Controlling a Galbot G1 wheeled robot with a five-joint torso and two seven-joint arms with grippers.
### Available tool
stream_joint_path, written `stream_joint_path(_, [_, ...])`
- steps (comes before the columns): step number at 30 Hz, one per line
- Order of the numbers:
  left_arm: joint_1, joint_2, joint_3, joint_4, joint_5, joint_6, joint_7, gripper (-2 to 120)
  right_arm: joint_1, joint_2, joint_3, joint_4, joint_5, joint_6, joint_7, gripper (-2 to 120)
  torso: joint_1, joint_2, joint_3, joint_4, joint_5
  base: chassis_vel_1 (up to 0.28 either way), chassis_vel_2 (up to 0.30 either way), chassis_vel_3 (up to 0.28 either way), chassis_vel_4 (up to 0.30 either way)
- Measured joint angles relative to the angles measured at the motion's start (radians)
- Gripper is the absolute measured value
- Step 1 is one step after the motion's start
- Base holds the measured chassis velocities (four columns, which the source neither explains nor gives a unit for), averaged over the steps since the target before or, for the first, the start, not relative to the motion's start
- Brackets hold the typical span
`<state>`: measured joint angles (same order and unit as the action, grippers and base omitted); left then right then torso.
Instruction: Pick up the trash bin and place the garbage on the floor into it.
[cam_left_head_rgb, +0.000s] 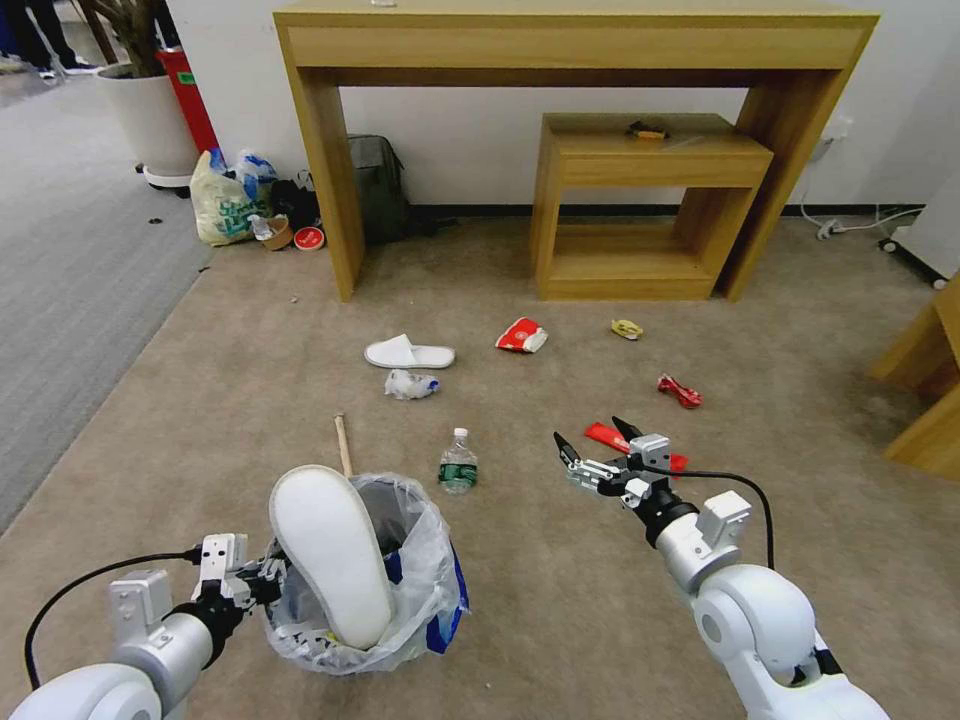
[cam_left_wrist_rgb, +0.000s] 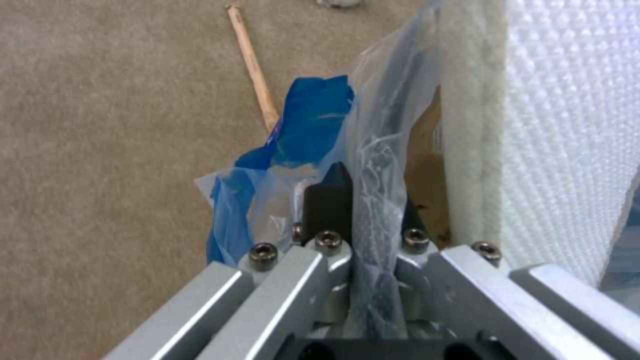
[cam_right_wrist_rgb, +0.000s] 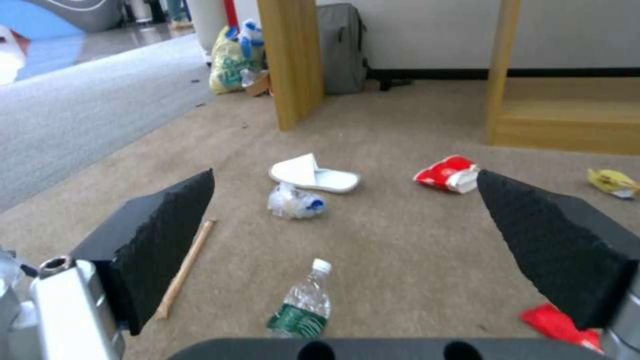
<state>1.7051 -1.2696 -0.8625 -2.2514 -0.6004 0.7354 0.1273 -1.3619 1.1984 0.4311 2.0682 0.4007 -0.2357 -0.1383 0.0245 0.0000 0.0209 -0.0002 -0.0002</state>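
Crinkly plastic lines the trash bin, which the left hand pinches at the rim to carry it, one slipper already inside. The right hand hangs wide above the bottle on the floor, seemingly lined up for it.

Left tool clamped, right tool agape.

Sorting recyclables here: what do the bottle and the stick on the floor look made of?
The bottle looks like clear glossy plastic: see-through body, white cap, green label. The stick looks like bare matte wood, judging by its pale tan, unpainted surface.
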Motion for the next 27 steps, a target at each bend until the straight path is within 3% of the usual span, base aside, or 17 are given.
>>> stream_joint_path(27, [-0.002, -0.001, -0.008, 0.003, -0.013, 0.0, 0.003, 0, -0.003, 0.007, -0.029, -0.002, -0.016, 0.0, 0.009, 100, 0.0, 0.0, 0.0, -0.0001, 0.0004, 0.08, 0.232, -0.084, -0.229])
